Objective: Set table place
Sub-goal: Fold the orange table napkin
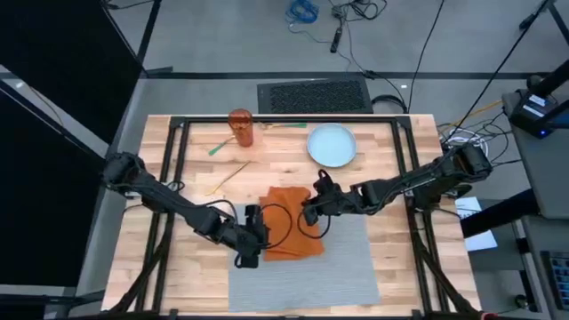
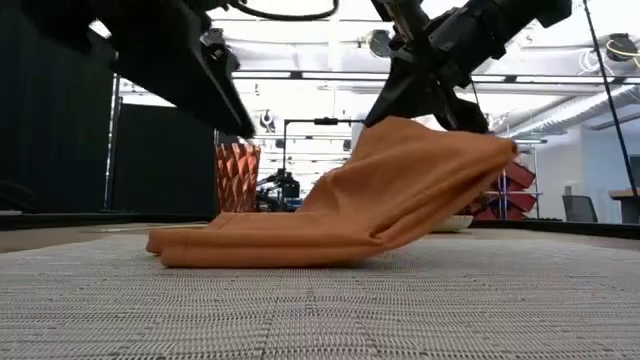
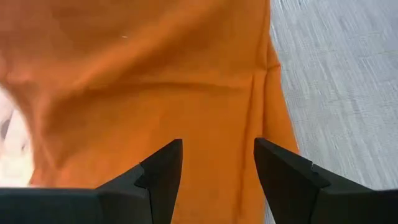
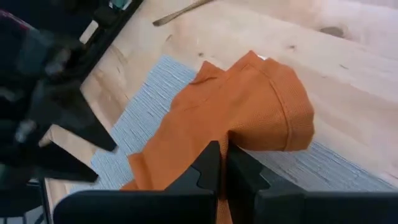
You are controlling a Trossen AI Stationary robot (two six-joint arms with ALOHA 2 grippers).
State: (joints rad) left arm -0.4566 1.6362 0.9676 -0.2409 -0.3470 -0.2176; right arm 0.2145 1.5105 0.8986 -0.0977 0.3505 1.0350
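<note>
The right gripper (image 4: 221,163) pinches the napkin's (image 1: 292,222) 3 o'clock edge, lifting it off the mat (image 1: 347,267). At the napkin's 9 o'clock, the left gripper (image 3: 217,165) hangs open, empty.

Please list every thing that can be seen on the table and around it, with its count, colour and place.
table: one, light wood with black frame, under everything.
placemat: one, grey, near edge of the table, centre.
napkin: one, orange, on the placemat's far left part, one side lifted.
plate: one, pale blue-white, far side, right of centre.
cup: one, orange-brown, far side, left of the plate.
utensils: thin pieces, colour unclear, on bare wood near the cup.
keyboard: one, dark, right of the table.
left tool: one, dark, open, over the napkin's left part.
right tool: one, dark, shut on the napkin.
</note>
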